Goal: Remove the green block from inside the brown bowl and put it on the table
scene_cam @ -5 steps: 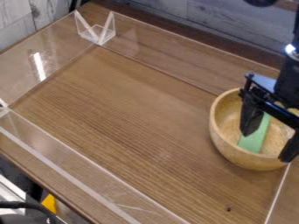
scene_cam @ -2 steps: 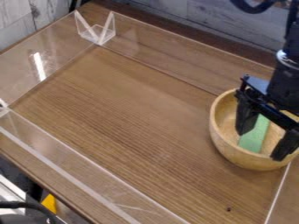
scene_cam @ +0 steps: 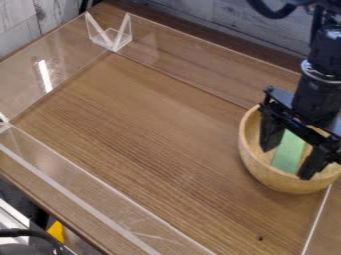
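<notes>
1. Camera view is giving us the gripper [scene_cam: 296, 147] reaching down into the brown bowl [scene_cam: 261, 159] at the right side of the table [scene_cam: 147, 139], with its tool pointing straight down.
2. We are seeing its fingers [scene_cam: 272, 127] spread wide, released and grasping nothing, one on each side of the green block [scene_cam: 292, 149].
3. We are finding the green block lying inside the bowl, showing between the two fingers; whether they touch it we cannot tell.
4. Compared with a second ago, we are seeing the gripper sitting at about the same height in the bowl and shifted slightly toward the left of the picture, so that its fingers are now straddling the block more closely.
5. We are noticing the block and the bowl keeping the same places as before.
6. We are also seeing the clear plastic walls [scene_cam: 80, 189] edging the table, unchanged.
</notes>
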